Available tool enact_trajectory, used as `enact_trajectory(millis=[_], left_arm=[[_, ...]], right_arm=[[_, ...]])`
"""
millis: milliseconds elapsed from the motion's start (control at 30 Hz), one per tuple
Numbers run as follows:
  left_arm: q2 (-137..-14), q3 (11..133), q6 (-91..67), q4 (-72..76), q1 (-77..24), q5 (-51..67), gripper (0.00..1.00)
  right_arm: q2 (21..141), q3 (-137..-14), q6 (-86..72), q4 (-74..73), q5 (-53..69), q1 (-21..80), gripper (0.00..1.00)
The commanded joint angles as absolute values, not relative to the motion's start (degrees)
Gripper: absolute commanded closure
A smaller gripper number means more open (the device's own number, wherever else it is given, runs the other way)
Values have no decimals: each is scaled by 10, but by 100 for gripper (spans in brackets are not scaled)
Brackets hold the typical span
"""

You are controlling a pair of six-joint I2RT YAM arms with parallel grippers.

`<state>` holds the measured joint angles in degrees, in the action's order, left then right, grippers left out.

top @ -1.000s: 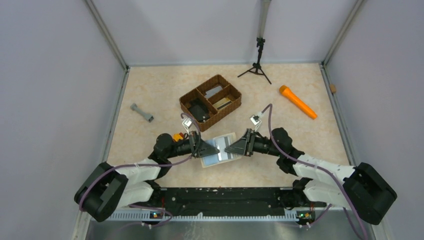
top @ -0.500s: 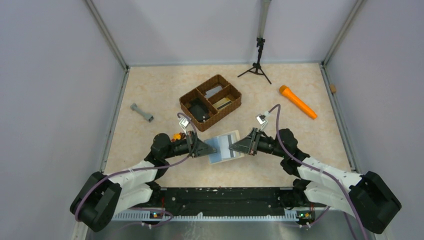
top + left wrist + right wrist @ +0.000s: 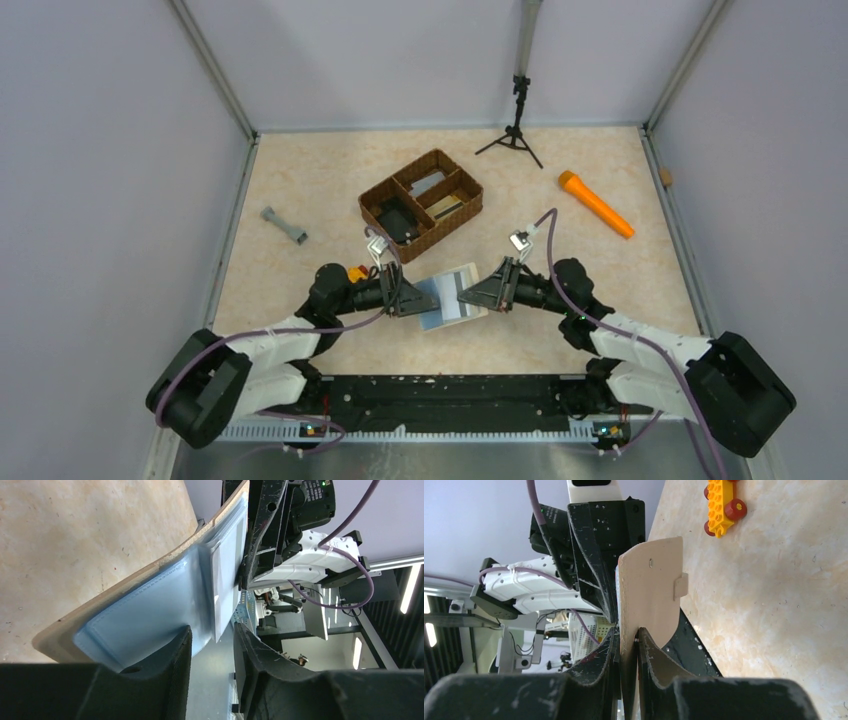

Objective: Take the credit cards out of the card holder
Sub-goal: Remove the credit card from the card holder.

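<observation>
- Just in front of the two arm bases, at the middle of the table (image 3: 300, 180), the card holder (image 3: 450, 296) hangs spread open between the left gripper (image 3: 410, 298) and the right gripper (image 3: 478, 293), clear of the tabletop as far as we can judge.
- We read this as a way of opening it. One arm pins a flap so that the pale blue pockets face the other arm, which can then reach for a card.
- In the right wrist view, the right gripper (image 3: 626, 635) is clamped hard on the cream-beige flap of the card holder (image 3: 649, 590), with almost no gap between its fingers. The stud (image 3: 651, 559) and the small tab (image 3: 680, 586) face the camera.
- In the left wrist view, the left gripper (image 3: 212, 635) has its jaws parted and grips nothing. The blue inner panel (image 3: 145, 610) lies against one finger, and its corner reaches into the gap unpinched.
- A pale sheet sits in the far pocket (image 3: 227, 570). We cannot tell whether it is one of the credit cards or only a clear window.
- In the wicker tray (image 3: 375, 200) behind, a tan card with a dark stripe (image 3: 446, 207) lies in the right-hand compartment, so we judge the task partly done.
</observation>
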<state>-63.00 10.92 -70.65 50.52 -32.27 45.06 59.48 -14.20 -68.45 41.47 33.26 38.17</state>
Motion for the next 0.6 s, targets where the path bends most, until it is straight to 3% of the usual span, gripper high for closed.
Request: enact_trajectory(millis=[0, 200, 333, 400, 500, 567], left_arm=[[-661, 140, -717, 571, -334, 454, 60], [-703, 146, -750, 639, -339, 463, 67], [-727, 144, -777, 694, -339, 469, 78], [-737, 144, -788, 715, -338, 469, 79], [-756, 146, -802, 753, -339, 471, 72], [-772, 146, -809, 771, -338, 472, 75]], right_arm=[[596, -147, -694, 480, 346, 380, 98], [598, -150, -684, 467, 345, 383, 98], [602, -150, -673, 460, 346, 384, 98], [607, -150, -668, 455, 348, 385, 96], [621, -148, -675, 472, 356, 387, 96], [629, -144, -686, 496, 363, 388, 96]])
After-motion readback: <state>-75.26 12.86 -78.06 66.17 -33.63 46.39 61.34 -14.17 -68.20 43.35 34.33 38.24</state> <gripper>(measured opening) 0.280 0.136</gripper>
